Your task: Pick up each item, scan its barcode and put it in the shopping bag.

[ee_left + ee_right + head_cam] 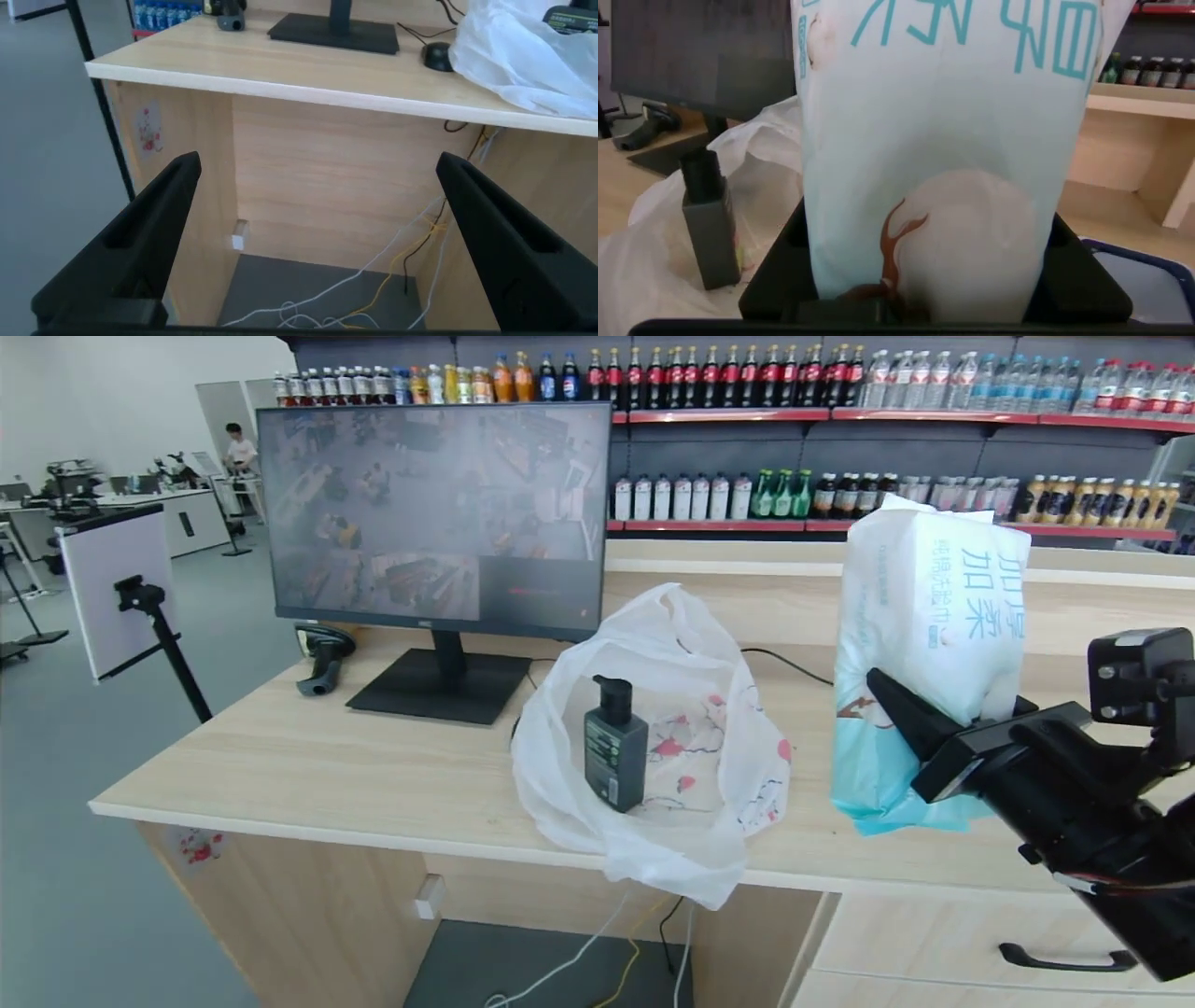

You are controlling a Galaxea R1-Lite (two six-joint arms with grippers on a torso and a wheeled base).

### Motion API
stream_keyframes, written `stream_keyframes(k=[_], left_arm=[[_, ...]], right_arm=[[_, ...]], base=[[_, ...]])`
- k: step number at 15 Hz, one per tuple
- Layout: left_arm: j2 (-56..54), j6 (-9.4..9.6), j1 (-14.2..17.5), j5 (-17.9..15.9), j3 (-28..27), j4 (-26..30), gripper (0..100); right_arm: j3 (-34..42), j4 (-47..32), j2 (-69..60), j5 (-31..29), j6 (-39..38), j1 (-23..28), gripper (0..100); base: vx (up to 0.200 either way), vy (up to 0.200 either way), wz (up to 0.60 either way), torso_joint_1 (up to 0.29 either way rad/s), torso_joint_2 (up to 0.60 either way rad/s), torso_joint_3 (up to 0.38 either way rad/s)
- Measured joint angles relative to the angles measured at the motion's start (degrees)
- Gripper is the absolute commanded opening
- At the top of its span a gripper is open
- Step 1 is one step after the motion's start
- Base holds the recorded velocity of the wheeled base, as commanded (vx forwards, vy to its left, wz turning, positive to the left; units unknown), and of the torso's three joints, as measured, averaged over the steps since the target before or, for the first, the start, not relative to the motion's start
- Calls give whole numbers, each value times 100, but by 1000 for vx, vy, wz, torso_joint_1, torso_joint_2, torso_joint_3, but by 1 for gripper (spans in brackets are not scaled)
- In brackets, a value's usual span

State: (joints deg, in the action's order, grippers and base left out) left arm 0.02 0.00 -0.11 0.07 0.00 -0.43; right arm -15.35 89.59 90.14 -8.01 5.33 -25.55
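A tall white and teal tissue pack (924,616) hangs upright above the right part of the wooden counter (327,765). My right gripper (943,702) is shut on its lower half; in the right wrist view the pack (943,140) stands between the fingers (775,275). Left of it, the white plastic shopping bag (560,737) lies open on the counter with a dark pump bottle (614,747) standing inside. A black barcode scanner (322,663) rests at the back left, beside the monitor. My left gripper (313,247) is open, low in front of the counter's front panel.
A monitor (434,513) on a flat stand occupies the back left of the counter. Shelves of bottles (747,383) line the wall behind. Cables (374,289) hang under the desk. A drawer with a handle (1064,959) sits below the right gripper.
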Motion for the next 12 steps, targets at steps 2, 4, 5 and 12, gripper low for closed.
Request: stream_keyframes(k=[2, 4, 5, 12], left_arm=[[0, 0, 4, 0, 0, 0, 100], [0, 0, 4, 2, 0, -1, 100], [0, 2, 4, 2, 0, 2, 100], [0, 0, 6, 0, 0, -9, 100]], right_arm=[[16, 29, 7, 0, 2, -5, 0], [41, 33, 29, 2, -9, 17, 0], [30, 13, 68, 7, -16, 78, 0], [-411, 33, 713, 55, -77, 467, 0]], base=[[0, 0, 300, -1, 4, 1], [0, 0, 0, 0, 0, 0], [0, 0, 0, 0, 0, 0], [0, 0, 0, 0, 0, 0]])
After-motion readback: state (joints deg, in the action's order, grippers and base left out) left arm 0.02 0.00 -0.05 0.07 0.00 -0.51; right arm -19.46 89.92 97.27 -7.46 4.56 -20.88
